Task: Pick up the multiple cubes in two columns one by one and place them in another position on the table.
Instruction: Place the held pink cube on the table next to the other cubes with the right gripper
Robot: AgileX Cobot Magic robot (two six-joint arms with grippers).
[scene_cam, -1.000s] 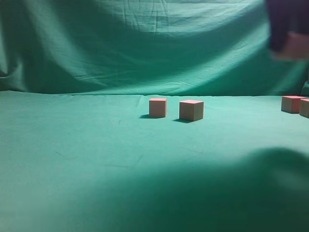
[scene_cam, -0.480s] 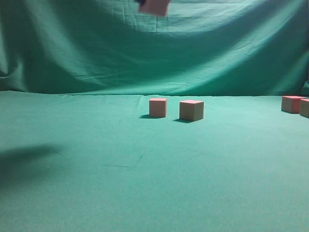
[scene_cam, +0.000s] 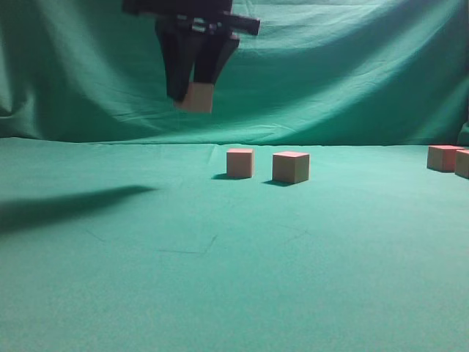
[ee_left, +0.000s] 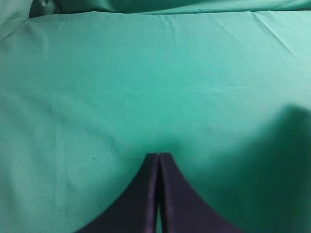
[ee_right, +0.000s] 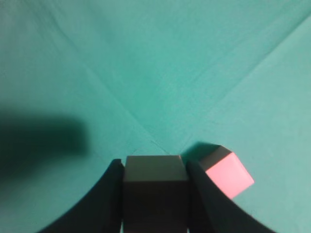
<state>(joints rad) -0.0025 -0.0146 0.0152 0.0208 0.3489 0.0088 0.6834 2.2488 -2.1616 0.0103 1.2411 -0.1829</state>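
My right gripper point(scene_cam: 195, 94) hangs high above the green table point(scene_cam: 146, 242), left of the middle in the exterior view, shut on one cube point(scene_cam: 198, 98). In the right wrist view that held cube point(ee_right: 155, 187) fills the gap between the black fingers point(ee_right: 109, 194), and another cube point(ee_right: 228, 174) lies on the cloth just below to the right. Two cubes point(scene_cam: 239, 162) point(scene_cam: 290, 166) stand side by side mid-table, slightly apart. Two more cubes point(scene_cam: 444, 158) point(scene_cam: 462, 163) sit at the right edge. My left gripper point(ee_left: 158, 155) is shut on nothing over bare cloth.
A green draped backdrop point(scene_cam: 330, 73) rises behind the table. The arm's shadow point(scene_cam: 66, 205) falls across the cloth at the left. Creases run through the cloth point(ee_right: 204, 73) under the right gripper.
The right gripper, carrying the cube, has swept from the upper right across to left of centre and come lower. Its shadow has shifted to the left. The cubes on the table have not moved.
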